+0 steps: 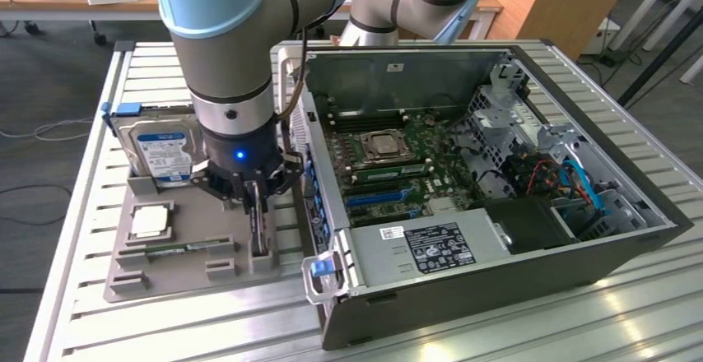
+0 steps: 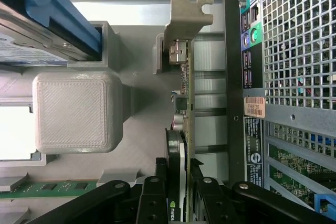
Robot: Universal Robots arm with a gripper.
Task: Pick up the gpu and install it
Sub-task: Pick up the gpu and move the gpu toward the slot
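GPU (image 2: 177, 145) stands on edge in a slot of the grey holder tray (image 1: 176, 276), just beside the open computer case (image 1: 615, 239), with its long axis parallel to the case wall. The gripper (image 1: 258, 207) sits directly above it, jaws pinching the card across its two flat faces near one end. The arm hangs straight down, wrist vertical.
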